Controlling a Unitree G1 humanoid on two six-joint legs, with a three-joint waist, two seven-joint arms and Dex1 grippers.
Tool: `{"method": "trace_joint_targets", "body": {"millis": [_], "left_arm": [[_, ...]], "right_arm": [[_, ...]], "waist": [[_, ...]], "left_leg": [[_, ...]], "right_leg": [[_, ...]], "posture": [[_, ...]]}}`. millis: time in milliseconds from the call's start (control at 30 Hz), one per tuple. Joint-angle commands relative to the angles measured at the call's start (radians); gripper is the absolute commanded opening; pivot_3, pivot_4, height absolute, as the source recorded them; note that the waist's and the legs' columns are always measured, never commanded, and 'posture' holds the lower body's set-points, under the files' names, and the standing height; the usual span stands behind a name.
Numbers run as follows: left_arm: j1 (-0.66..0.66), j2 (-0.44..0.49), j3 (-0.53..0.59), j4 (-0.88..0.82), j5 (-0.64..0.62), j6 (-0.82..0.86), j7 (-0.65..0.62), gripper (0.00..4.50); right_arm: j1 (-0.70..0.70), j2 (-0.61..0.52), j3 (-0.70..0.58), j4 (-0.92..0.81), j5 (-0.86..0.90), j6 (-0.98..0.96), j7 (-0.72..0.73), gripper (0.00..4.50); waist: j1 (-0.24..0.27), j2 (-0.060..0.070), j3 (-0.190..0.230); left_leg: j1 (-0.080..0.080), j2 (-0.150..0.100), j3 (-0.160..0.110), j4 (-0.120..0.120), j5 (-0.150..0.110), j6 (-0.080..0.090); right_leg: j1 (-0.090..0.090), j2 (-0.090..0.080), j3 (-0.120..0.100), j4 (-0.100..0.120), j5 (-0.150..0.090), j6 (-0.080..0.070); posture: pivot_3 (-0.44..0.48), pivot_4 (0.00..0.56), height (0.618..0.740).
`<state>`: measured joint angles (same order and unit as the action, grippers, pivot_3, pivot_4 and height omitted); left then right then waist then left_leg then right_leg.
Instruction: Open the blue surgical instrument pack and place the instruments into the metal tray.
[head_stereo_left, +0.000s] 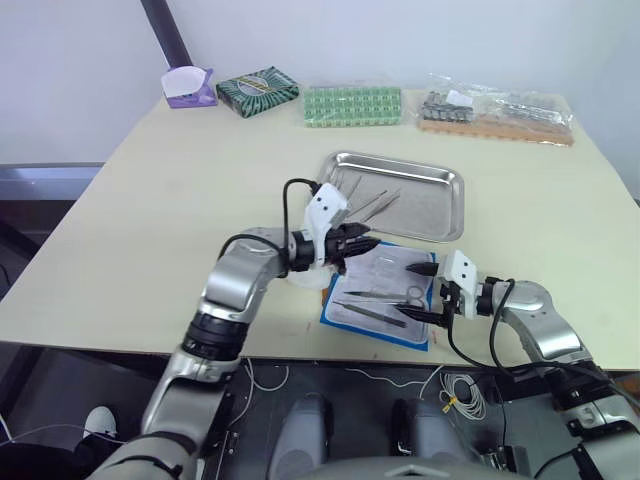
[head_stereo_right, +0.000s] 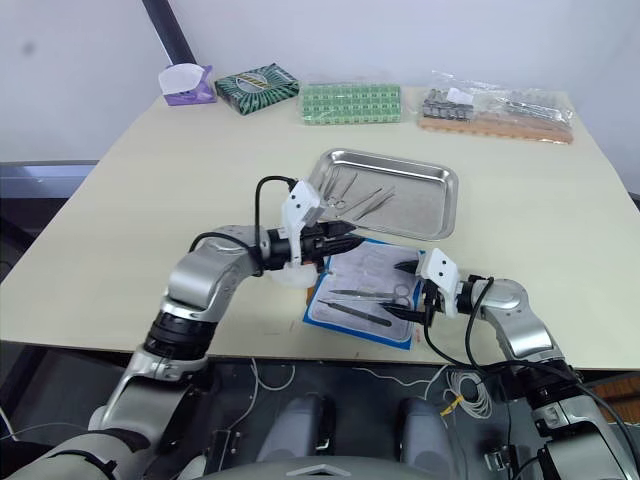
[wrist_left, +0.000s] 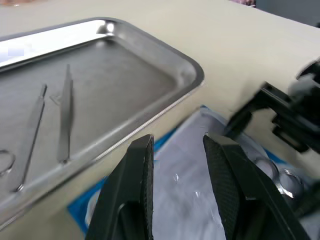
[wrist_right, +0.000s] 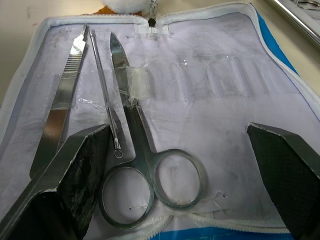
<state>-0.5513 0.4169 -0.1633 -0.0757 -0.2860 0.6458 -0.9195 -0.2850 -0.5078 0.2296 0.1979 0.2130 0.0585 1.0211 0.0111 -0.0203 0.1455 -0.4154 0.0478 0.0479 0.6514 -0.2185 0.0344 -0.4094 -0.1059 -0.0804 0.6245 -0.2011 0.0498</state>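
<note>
1. Your right claw (wrist_right: 185, 170) is spread wide and empty, its 2 black fingers straddling the ring handles of the scissors (wrist_right: 142, 170). It sits low at the right edge of the blue surgical instrument pack (head_stereo_left: 385, 290), which reads as lined up for the next pickup.
2. Your left claw (wrist_left: 175, 175) is also parted with nothing between its fingers. It hovers over the pack's far edge, just beside the near rim of the metal tray (head_stereo_left: 445, 215), likely a drop-off or waiting spot.
3. The pack lies unzipped and flat on the counter (head_stereo_left: 150, 200), whitish lining up, so the tools can be lifted straight out.
4. 3 instruments remain on the lining: the scissors, a thin probe (wrist_right: 105, 95) touching them, and a scalpel handle just beside that.
5. The tray already carries several slender instruments (wrist_left: 65, 112), so I judge the transfer roughly half done.
6. Close on the scissors' shank carefully; the probe beside it could be dragged along.
</note>
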Motion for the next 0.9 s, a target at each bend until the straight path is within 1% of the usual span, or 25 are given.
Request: {"method": "trace_joint_targets", "body": {"millis": [33, 67, 133, 167, 200, 233, 300, 333, 367, 500, 700, 767, 800, 900], "left_arm": [[0.023, 0.055, 0.047, -0.033, -0.086, -0.056, -0.124, 1.65], [0.041, 0.071, 0.067, -0.025, -0.102, -0.095, -0.153, 1.65], [0.076, 0.124, 0.113, -0.010, -0.169, -0.108, -0.257, 1.65], [0.089, 0.154, 0.129, 0.000, -0.193, -0.118, -0.309, 2.19], [0.096, 0.184, 0.142, 0.014, -0.210, -0.127, -0.353, 2.36], [0.101, 0.202, 0.148, 0.024, -0.218, -0.138, -0.378, 2.99], [0.113, 0.262, 0.166, 0.060, -0.227, -0.189, -0.468, 3.81], [0.117, 0.287, 0.174, 0.074, -0.230, -0.213, -0.507, 4.18], [0.117, 0.308, 0.181, 0.088, -0.233, -0.228, -0.537, 4.37], [0.090, 0.357, 0.186, 0.138, -0.230, -0.276, -0.611, 4.37], [0.038, 0.349, 0.150, 0.191, -0.204, -0.331, -0.641, 4.37], [0.016, 0.336, 0.130, 0.215, -0.190, -0.353, -0.649, 4.37], [0.002, 0.323, 0.117, 0.230, -0.184, -0.363, -0.652, 4.37], [-0.045, 0.266, 0.076, 0.293, -0.160, -0.401, -0.657, 4.37]], "right_arm": [[0.066, -0.021, 0.060, 0.101, -0.083, 0.049, 0.004, 4.50], [0.067, -0.021, 0.060, 0.100, -0.083, 0.049, 0.005, 4.50], [0.070, -0.020, 0.055, 0.095, -0.079, 0.048, 0.008, 4.50], [0.072, -0.021, 0.054, 0.093, -0.078, 0.047, 0.009, 4.50], [0.074, -0.022, 0.052, 0.090, -0.076, 0.046, 0.011, 4.50], [0.076, -0.024, 0.051, 0.088, -0.076, 0.045, 0.012, 4.50], [0.080, -0.026, 0.044, 0.078, -0.068, 0.044, 0.018, 4.50], [0.082, -0.028, 0.042, 0.074, -0.067, 0.043, 0.021, 4.50], [0.085, -0.030, 0.039, 0.071, -0.065, 0.042, 0.024, 4.50], [0.097, -0.037, 0.019, 0.055, -0.049, 0.025, 0.034, 4.50], [0.133, -0.063, -0.047, -0.049, 0.017, 0.016, 0.054, 4.50], [0.156, -0.082, -0.087, -0.128, 0.061, 0.047, 0.054, 4.50], [0.177, -0.101, -0.116, -0.186, 0.088, 0.068, 0.050, 4.50], [0.285, -0.200, -0.254, -0.431, 0.196, 0.166, 0.037, 4.50]], "waist": [[0.001, 0.000, 0.000], [0.001, 0.000, 0.000], [0.000, 0.000, 0.000], [0.000, 0.001, 0.001], [0.000, 0.001, 0.001], [0.000, 0.001, 0.001], [0.003, 0.001, 0.001], [0.004, 0.001, 0.001], [0.003, 0.002, 0.001], [0.005, 0.003, 0.002], [0.009, 0.005, 0.005], [0.008, 0.005, 0.005], [0.009, 0.005, 0.005], [0.025, 0.010, 0.010]], "left_leg": [[0.000, 0.000, 0.000, 0.000, 0.000, 0.000], [0.000, 0.001, 0.000, 0.000, 0.000, 0.000], [0.000, 0.001, 0.000, 0.000, 0.000, 0.000], [0.000, 0.001, 0.000, 0.000, 0.000, 0.000], [0.000, 0.001, 0.000, -0.001, 0.000, 0.000], [-0.001, 0.001, 0.000, -0.001, 0.000, 0.000], [-0.001, 0.001, 0.000, -0.001, 0.000, 0.000], [-0.001, 0.001, 0.000, -0.001, 0.000, 0.000], [-0.001, 0.001, 0.000, -0.001, 0.000, 0.000], [-0.002, 0.001, 0.000, -0.001, 0.000, 0.000], [-0.006, 0.000, 0.000, -0.002, -0.001, -0.001], [-0.009, -0.001, 0.000, -0.002, -0.001, -0.001], [-0.013, -0.001, -0.001, -0.002, 0.001, 0.003], [-0.017, -0.006, 0.000, -0.001, 0.002, 0.003]], "right_leg": [[0.000, 0.000, 0.000, 0.000, 0.000, 0.000], [0.000, 0.000, 0.000, 0.000, 0.000, 0.000], [0.000, 0.000, 0.000, 0.000, 0.000, 0.000], [0.000, 0.000, 0.000, 0.000, 0.000, 0.000], [-0.001, 0.000, 0.000, 0.000, 0.000, 0.000], [-0.001, 0.000, 0.000, 0.000, 0.000, 0.000], [-0.001, 0.000, -0.001, 0.000, 0.000, 0.000], [-0.001, 0.000, -0.001, 0.000, 0.000, 0.000], [-0.001, -0.001, -0.001, -0.001, 0.000, 0.000], [-0.001, -0.002, -0.001, -0.002, 0.000, 0.000], [-0.003, -0.003, -0.002, -0.005, 0.000, 0.000], [-0.006, -0.002, -0.002, -0.005, 0.000, 0.000], [-0.009, -0.002, -0.003, -0.005, 0.000, 0.000], [-0.011, -0.001, -0.003, -0.005, 0.000, 0.000]], "posture": [[0.000, 0.150, 0.740], [0.000, 0.150, 0.740], [0.000, 0.150, 0.740], [0.000, 0.150, 0.740], [0.000, 0.150, 0.740], [0.000, 0.150, 0.740], [0.000, 0.150, 0.740], [0.000, 0.150, 0.740], [0.000, 0.150, 0.740], [0.000, 0.150, 0.740], [0.000, 0.150, 0.740], [0.000, 0.150, 0.740], [0.000, 0.150, 0.740], [0.000, 0.150, 0.740]]}}
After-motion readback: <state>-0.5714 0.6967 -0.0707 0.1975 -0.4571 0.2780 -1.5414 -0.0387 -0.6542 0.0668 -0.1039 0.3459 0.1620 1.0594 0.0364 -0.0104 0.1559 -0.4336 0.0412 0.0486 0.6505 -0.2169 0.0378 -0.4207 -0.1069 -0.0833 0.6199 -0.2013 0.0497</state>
